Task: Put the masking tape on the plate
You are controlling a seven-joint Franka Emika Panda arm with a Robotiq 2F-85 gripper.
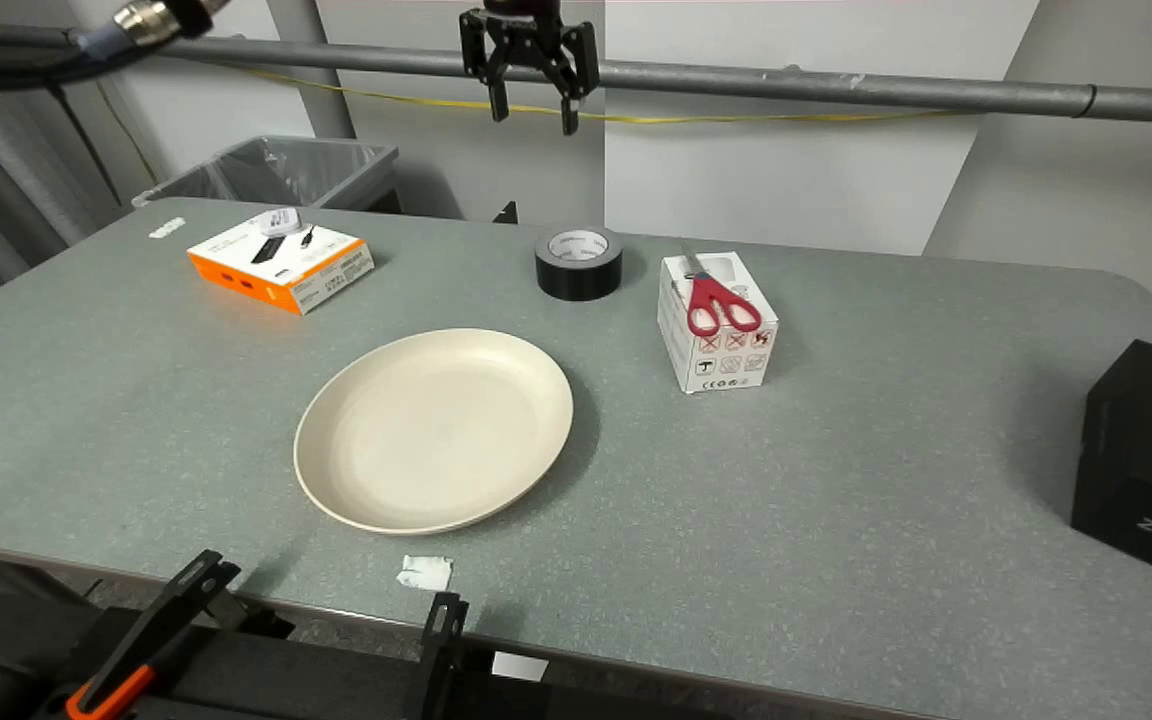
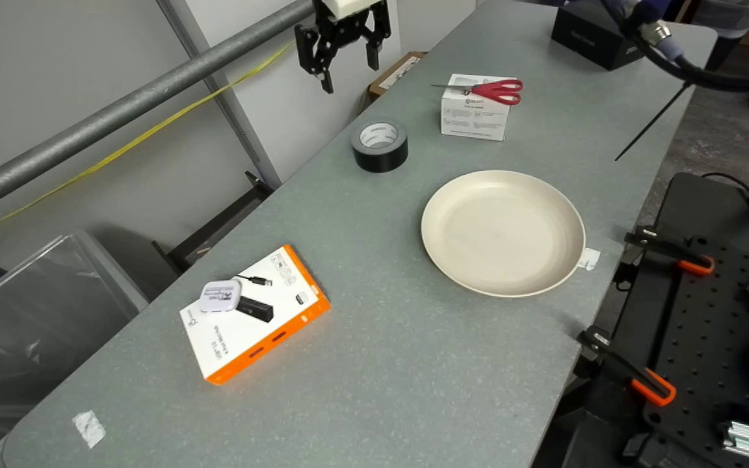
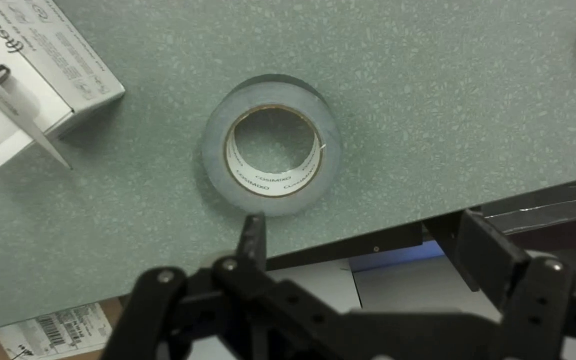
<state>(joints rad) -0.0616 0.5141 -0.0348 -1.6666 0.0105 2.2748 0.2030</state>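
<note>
The masking tape is a black roll with a grey top face and a white core. It lies flat on the table near the back edge in both exterior views. It also shows in the wrist view, upper middle. The cream plate lies empty on the table nearer the front edge and also shows in an exterior view. It is out of the wrist view. My gripper is open and empty, high above the table's back edge. In the wrist view its fingers stand wide apart, apart from the tape.
A white box with red scissors on top stands beside the tape. A white-orange box lies at the far left. A black box stands at the right. A grey pipe runs behind the table. Clamps grip the front edge.
</note>
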